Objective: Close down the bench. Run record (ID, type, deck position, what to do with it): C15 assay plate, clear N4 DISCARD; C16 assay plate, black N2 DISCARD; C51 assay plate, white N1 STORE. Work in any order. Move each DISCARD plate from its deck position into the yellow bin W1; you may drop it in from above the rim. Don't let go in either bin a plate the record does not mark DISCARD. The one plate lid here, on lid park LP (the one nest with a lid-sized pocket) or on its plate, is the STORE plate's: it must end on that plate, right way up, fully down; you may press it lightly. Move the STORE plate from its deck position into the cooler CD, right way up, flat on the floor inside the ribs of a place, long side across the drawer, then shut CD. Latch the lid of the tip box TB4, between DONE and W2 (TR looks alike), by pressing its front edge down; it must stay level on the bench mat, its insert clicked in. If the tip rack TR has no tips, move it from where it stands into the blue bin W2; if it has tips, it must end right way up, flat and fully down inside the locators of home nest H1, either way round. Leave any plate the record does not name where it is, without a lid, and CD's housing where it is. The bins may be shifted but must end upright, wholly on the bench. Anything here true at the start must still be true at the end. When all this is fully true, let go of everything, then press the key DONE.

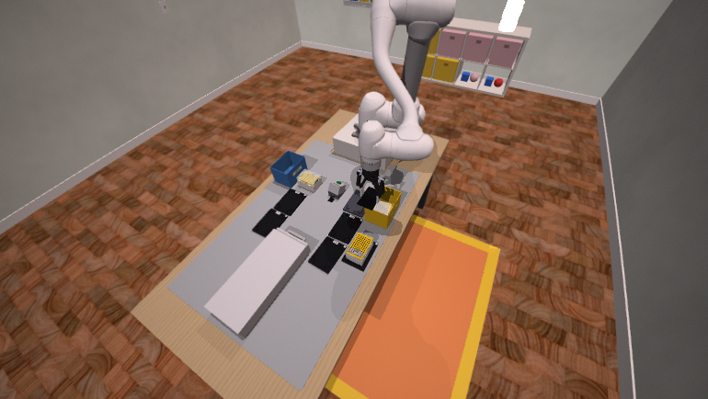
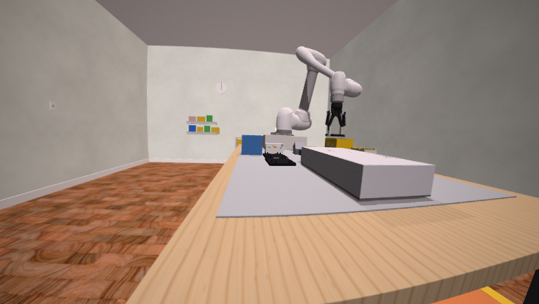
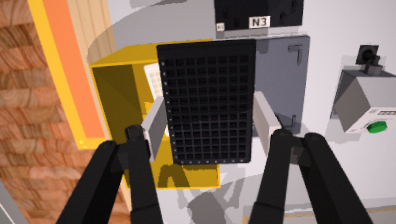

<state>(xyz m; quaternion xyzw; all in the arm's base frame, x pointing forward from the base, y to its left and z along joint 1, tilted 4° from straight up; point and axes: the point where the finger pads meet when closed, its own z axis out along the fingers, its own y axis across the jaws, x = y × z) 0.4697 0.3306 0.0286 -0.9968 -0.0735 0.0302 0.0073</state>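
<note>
My gripper [image 3: 209,106] is shut on the black assay plate [image 3: 207,102] and holds it in the air, half over the yellow bin W1 [image 3: 130,107] and half over the grey nest beside it. A pale plate [image 3: 153,79] lies inside the bin, partly hidden by the black plate. In the top view the gripper [image 1: 369,186] hangs at the bin's [image 1: 384,200] left rim. The tip rack with yellow tips [image 1: 359,245] stands on a nest at the right. The tip box [image 1: 309,180] sits by the blue bin W2 [image 1: 288,168]. The DONE key [image 3: 377,126] is left of the gripper.
The long white cooler CD [image 1: 260,277] lies closed along the mat's front left. Black nests [image 1: 326,254] stand in two rows; nest N3 [image 3: 259,15] is above the bin in the wrist view. A white box [image 1: 347,141] stands by the arm's base. The bench edge runs just right of the yellow bin.
</note>
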